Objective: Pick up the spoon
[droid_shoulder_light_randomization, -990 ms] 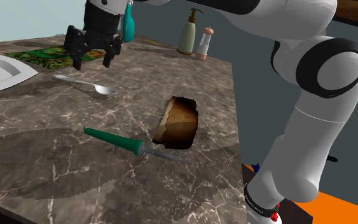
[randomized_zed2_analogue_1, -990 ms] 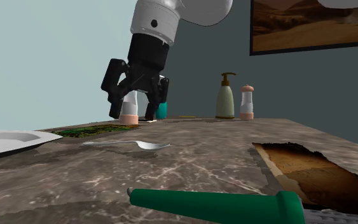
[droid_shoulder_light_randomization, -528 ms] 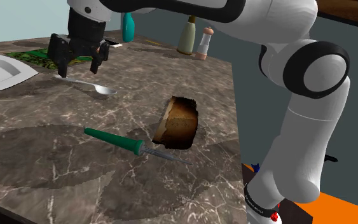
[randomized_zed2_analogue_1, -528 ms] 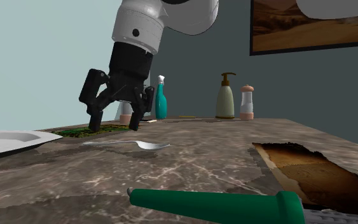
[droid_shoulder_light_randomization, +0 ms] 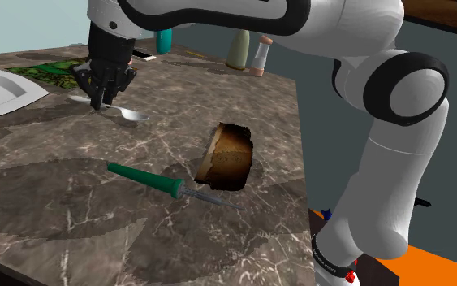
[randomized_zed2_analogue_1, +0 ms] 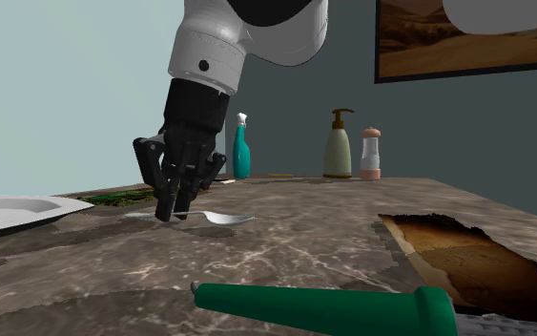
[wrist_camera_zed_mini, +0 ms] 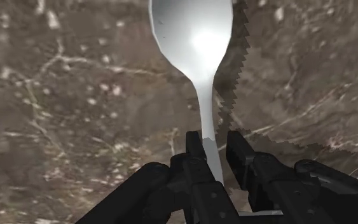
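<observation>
Silver spoon (wrist_camera_zed_mini: 193, 38) lies flat on the marble counter (wrist_camera_zed_mini: 56, 95), its thin handle not yet pinched in the almost closed gripper (wrist_camera_zed_mini: 217, 139), and may slip when lifted.

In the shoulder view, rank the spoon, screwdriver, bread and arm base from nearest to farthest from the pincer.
1. spoon: right under the pincer, upper left of the view.
2. screwdriver and bread: nearer the camera, too close to call between them.
3. arm base: lower right of the view.
</observation>
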### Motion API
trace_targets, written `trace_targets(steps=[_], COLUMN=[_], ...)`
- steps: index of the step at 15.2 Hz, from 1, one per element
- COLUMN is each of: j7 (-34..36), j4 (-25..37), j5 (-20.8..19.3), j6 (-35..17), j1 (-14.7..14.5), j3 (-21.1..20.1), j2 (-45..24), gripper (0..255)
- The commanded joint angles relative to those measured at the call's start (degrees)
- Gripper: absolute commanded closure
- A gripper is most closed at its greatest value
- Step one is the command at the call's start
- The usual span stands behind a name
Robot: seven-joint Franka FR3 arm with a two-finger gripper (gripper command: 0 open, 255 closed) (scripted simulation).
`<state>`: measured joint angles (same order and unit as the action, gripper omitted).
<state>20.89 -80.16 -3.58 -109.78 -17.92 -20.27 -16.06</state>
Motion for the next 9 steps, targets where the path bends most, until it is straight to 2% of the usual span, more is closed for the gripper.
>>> trace_targets(steps=[1,6,9], j7=[0.0,0.02,0.12], j4=[-0.02,-0.01,3.02], j5=[0.0,0.0,-0.2], j6=[-0.02,-0.02,2.52], j1=[0.0,-0.01,-0.27], j3=[0.0,0.0,-0.04], j2=[0.0,0.0,-0.51], gripper=[255,255,255])
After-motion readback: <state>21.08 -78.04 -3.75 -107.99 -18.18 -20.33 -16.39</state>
